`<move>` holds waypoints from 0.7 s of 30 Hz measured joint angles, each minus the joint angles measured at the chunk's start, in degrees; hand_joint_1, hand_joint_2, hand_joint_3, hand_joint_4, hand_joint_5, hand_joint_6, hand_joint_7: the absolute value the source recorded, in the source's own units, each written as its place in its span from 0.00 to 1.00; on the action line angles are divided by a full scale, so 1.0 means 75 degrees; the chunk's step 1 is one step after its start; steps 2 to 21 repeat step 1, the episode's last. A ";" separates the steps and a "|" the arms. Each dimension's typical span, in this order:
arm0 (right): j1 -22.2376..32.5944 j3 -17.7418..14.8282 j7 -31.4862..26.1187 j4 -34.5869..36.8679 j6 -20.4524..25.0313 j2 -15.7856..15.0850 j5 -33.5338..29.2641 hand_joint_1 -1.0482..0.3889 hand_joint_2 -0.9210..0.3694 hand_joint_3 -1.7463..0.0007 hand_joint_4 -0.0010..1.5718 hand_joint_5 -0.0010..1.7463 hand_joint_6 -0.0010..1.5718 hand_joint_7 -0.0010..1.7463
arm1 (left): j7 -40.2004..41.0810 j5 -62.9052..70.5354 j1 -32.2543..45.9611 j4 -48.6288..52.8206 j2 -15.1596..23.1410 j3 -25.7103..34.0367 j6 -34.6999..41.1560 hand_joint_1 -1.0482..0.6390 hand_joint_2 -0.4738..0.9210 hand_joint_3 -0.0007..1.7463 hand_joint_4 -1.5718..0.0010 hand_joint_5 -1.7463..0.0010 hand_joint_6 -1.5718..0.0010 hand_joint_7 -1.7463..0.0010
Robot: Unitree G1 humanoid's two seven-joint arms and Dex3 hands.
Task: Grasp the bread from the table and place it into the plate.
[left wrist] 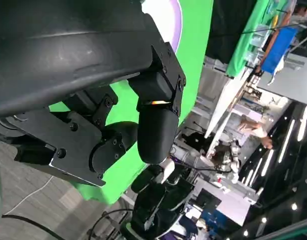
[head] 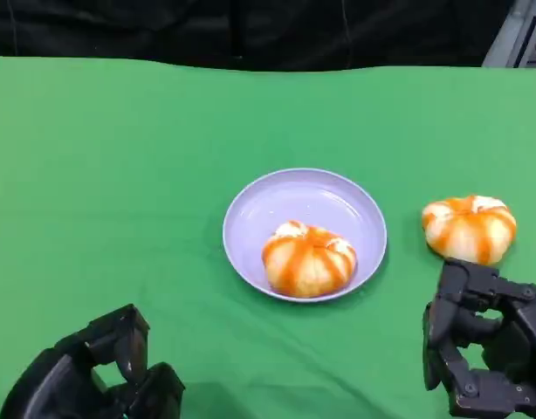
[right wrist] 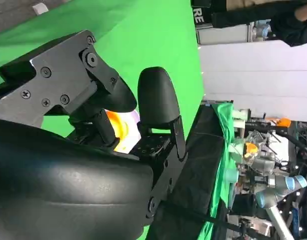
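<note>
Nearest the camera, the left hand (head: 98, 375) and right hand (head: 482, 336) hover empty with fingers closed over the green table (head: 120, 175), one bread (head: 470, 227) just beyond the right hand, another bun (head: 309, 257) in the plate (head: 259, 205) at centre.

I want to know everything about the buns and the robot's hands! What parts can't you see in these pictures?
- Round orange-striped bread bun in the plate: its underside and far side are hidden by the bun itself, head view.
- Second orange-striped bun on the green cloth: its underside is hidden by the bun itself, head view.
- Left hand and right hand: cut off by the head view's bottom edge.
- Lavender round plate: left wrist view shows a sliver; the hand's shell covers the rest.
</note>
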 measured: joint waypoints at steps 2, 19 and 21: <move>-0.0001 -0.0002 0.0004 0.0001 0.0009 0.0000 0.0006 0.72 0.27 0.28 0.54 1.00 0.45 0.94 | 0.0024 -0.0002 -0.0019 0.0000 0.0000 0.0026 0.0002 0.62 0.81 0.64 0.36 0.00 0.50 0.00; -0.0001 -0.0002 0.0004 0.0001 0.0009 0.0000 0.0006 0.72 0.27 0.28 0.54 1.00 0.45 0.94 | 0.0024 -0.0002 -0.0019 0.0000 0.0000 0.0026 0.0002 0.62 0.81 0.64 0.36 0.00 0.50 0.00; -0.0001 -0.0002 0.0004 0.0001 0.0009 0.0000 0.0006 0.72 0.27 0.28 0.54 1.00 0.45 0.94 | 0.0024 -0.0002 -0.0019 0.0000 0.0000 0.0026 0.0002 0.62 0.81 0.64 0.36 0.00 0.50 0.00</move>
